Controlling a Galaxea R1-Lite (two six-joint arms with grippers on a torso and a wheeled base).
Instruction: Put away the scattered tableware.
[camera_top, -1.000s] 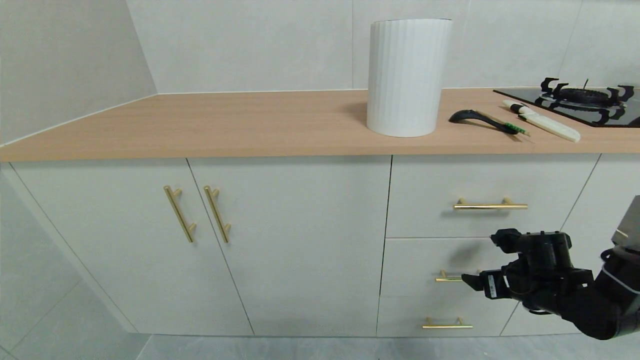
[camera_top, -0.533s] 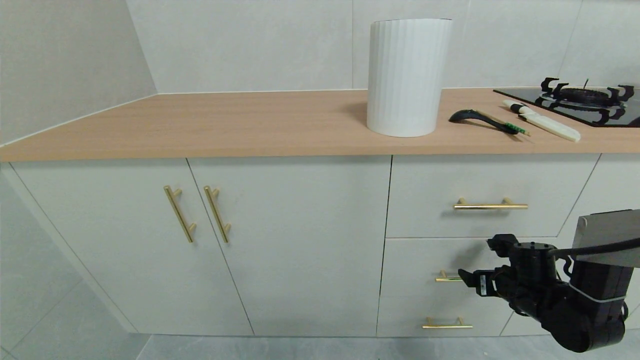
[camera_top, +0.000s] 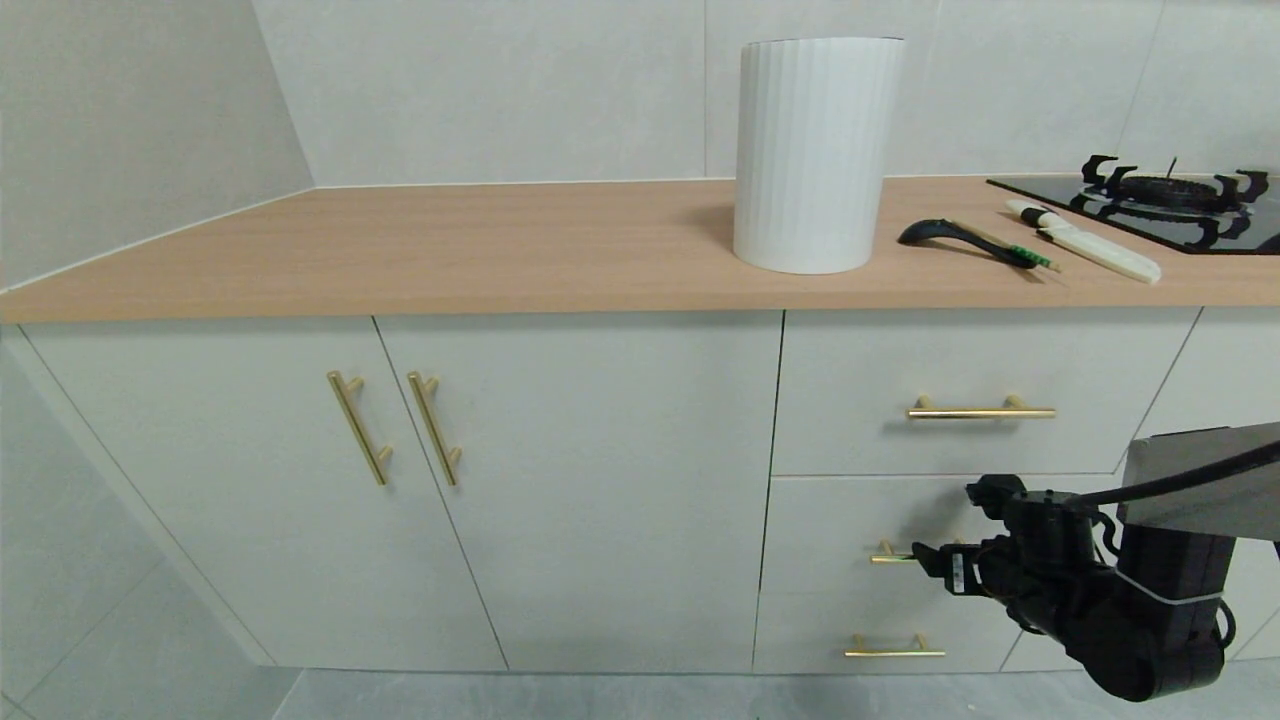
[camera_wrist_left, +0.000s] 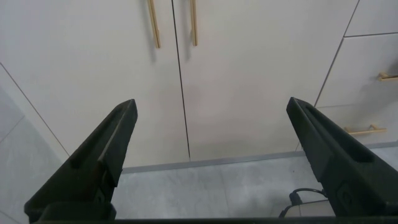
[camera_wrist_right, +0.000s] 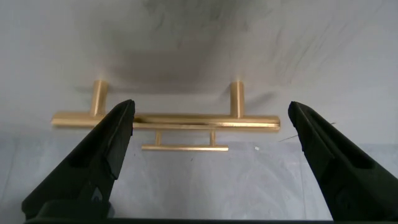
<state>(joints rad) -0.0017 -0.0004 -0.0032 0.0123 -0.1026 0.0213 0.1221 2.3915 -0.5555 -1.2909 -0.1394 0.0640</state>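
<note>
Counter (camera_top: 480, 250): wooden top, running above pale cabinet fronts.

Tableware: a black spoon (camera_top: 950, 238) lies flat on the counter at 3 o'clock from a tall white ribbed container (camera_top: 812, 155), just beside it but not touching. A white knife (camera_top: 1085, 252) lies at 3 o'clock from the spoon, near it, both pieces close to the counter's front edge. A black hob (camera_top: 1165, 200) is set at 2 o'clock from the knife.

Right end effector (camera_top: 955, 522): held low in front of the drawer stack, at 6 o'clock from the spoon. Its fingers are spread wide and nothing is gripped. The middle drawer handle (camera_top: 893, 555) sits just off the lower fingertip at 9 o'clock. In the right wrist view the same gold bar (camera_wrist_right: 165, 121) is seen between the parted fingers of the end effector (camera_wrist_right: 210, 112), with no contact visible. The bottom drawer handle (camera_wrist_right: 183, 147) is seen beyond it.

Left end effector (camera_wrist_left: 211, 106): fingers also spread wide, nothing held, facing the double cabinet doors (camera_wrist_left: 180, 74) near the floor.
</note>
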